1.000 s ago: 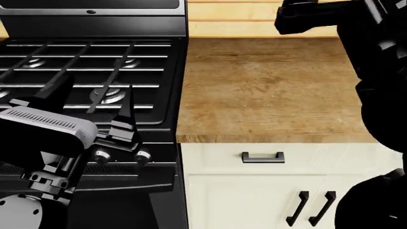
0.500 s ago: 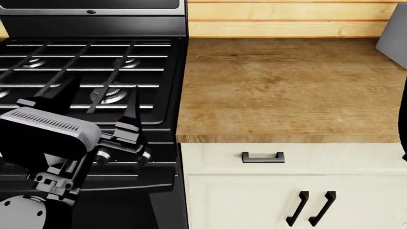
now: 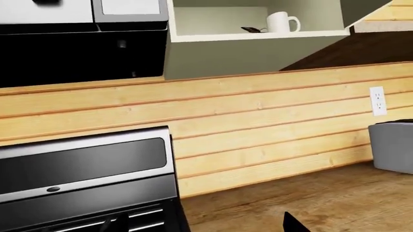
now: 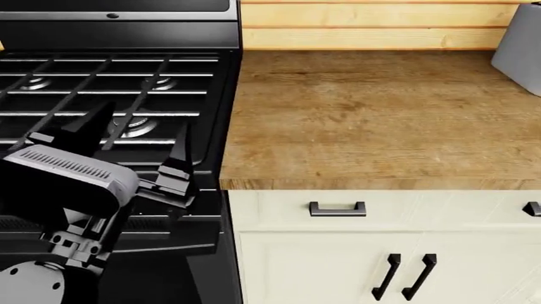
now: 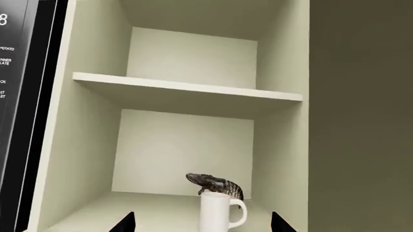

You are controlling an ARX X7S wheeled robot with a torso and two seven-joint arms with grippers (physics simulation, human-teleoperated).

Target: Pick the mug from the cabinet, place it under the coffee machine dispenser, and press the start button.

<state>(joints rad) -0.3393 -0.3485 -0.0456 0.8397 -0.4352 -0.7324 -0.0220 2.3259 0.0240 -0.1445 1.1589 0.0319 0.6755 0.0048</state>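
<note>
Kitchen scene with plank backsplash and a wooden table (image 4: 372,114) that's bare apart from a grey boxy thing (image 4: 520,44) at its far right corner, probably the coffee machine, though it's cropped too hard to be sure. Going left to right: the black stove (image 4: 110,88) sits against the table's left edge, and the left claw (image 4: 139,149) hangs over the stove's front burners with its fingers spread and nothing between them, parked out of the way I'd guess. Below the table's front edge are the cream drawers with dark handles (image 4: 336,209).

Up top, the cabinet (image 5: 187,92) is open with two shelves; the upper one looks bare. The mug (image 5: 219,212) stands upright on the bottom shelf, handle to the side, with a small dark lizard-looking figure (image 5: 213,183) right behind it. The right claw (image 5: 203,223) is lined up on the mug, tips wide apart either side, not touching yet, so the pick hasn't happened.
</note>
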